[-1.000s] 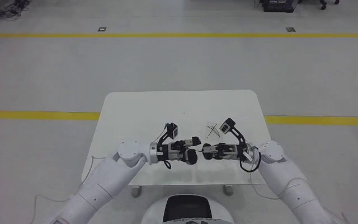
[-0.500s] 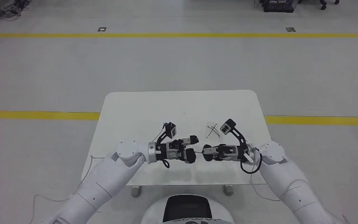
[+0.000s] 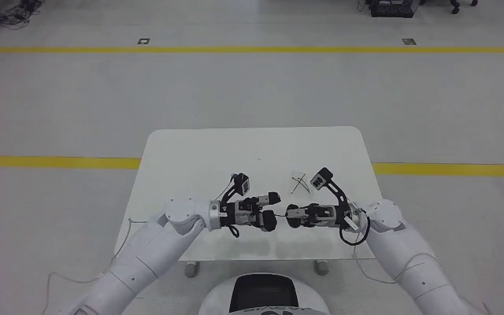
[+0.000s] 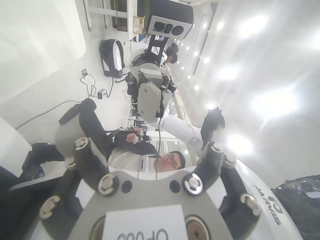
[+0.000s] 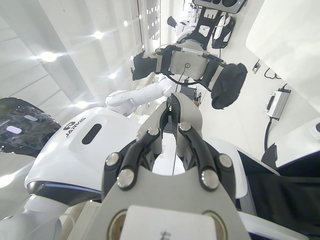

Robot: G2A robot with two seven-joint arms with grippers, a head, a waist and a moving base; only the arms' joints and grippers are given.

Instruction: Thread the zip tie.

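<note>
Two sets of jaws face off: your right jaws are clamped on the zip tie, its free end pointing at the left jaws, spread wide. Threading looks mid-step; next, steer that tip in with fine alignment.

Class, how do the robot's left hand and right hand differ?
The left hand is wide open and empty; the right hand is shut on a thin zip tie. The left hand's fingertips wear black covers; the right hand's are bare grey. Both are held above the table, facing each other.
</note>
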